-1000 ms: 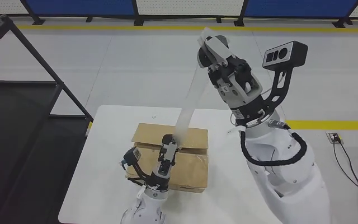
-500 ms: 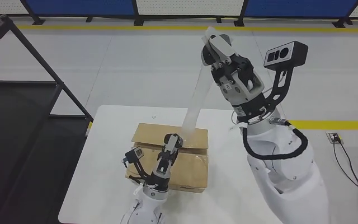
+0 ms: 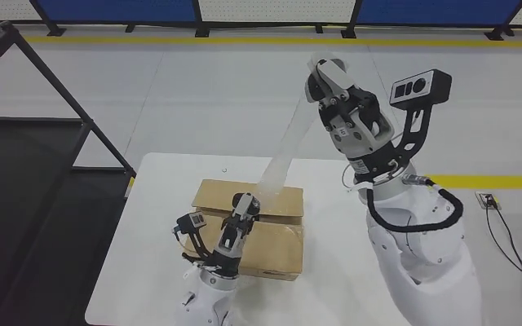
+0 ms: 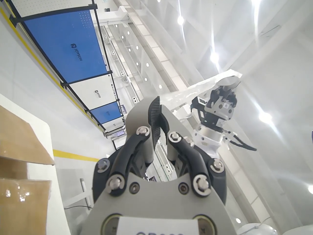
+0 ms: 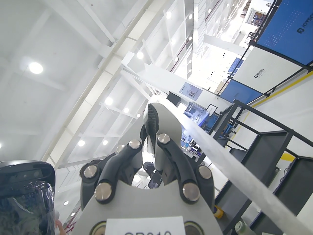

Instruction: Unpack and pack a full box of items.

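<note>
The cardboard box (image 3: 273, 244) sits in the middle of the white table (image 3: 147, 244). My left claw (image 3: 245, 202) hovers just above the box's far half, fingers pinched together on the lower end of a clear plastic strip (image 3: 285, 151). The strip stretches taut, up and rightward, to my right claw (image 3: 324, 69), raised high beyond the table's far edge and clamped tight on the upper end.

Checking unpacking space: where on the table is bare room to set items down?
Bare table left of the cardboard box and right of it. Crowded over the box: left gripper and plastic strip.
</note>
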Controlling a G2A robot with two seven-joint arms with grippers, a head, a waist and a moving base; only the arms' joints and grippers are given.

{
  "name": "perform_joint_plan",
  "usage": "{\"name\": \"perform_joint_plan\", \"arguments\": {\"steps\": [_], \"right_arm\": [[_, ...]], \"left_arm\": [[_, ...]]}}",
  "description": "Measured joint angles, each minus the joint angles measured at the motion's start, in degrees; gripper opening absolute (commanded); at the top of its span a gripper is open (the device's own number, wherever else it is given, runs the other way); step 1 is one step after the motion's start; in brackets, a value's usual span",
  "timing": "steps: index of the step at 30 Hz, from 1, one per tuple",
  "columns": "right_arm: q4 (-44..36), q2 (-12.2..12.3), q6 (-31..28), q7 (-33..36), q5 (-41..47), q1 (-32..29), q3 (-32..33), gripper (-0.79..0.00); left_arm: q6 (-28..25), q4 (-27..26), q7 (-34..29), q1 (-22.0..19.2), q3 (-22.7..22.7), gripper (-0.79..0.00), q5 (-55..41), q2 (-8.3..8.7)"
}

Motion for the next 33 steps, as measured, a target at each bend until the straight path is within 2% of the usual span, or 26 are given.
{"name": "perform_joint_plan", "arguments": {"steps": [9, 13, 28, 30, 33], "right_arm": [[-3.44, 1.12, 7.22, 5.73, 2.74, -7.89, 6.21, -0.785], [-4.0, 1.49, 12.88, 8.18, 3.5, -9.71, 7.44, -0.785], [-3.87, 1.45, 11.73, 7.55, 3.98, -10.02, 7.48, -0.785], [-3.71, 1.37, 12.19, 6.41, 6.04, -10.97, 7.98, -0.785], [-3.34, 1.29, 16.39, 4.81, 12.08, -12.35, 9.54, -0.785]], "left_arm": [[13.88, -11.2, -10.6, 4.5, -8.98, -0.785, -1.79, 1.92], [20.74, -15.14, -14.46, 5.3, -11.71, -0.785, -0.48, 2.58], [21.37, -15.52, -14.77, 5.18, -11.42, -0.785, 1.05, 2.7], [22.11, -16.3, -15.44, 5.03, -12.14, -0.785, 2.44, 2.93], [23.97, -18.04, -18.46, 5.11, -15.59, -0.785, 3.04, 3.53]]}}
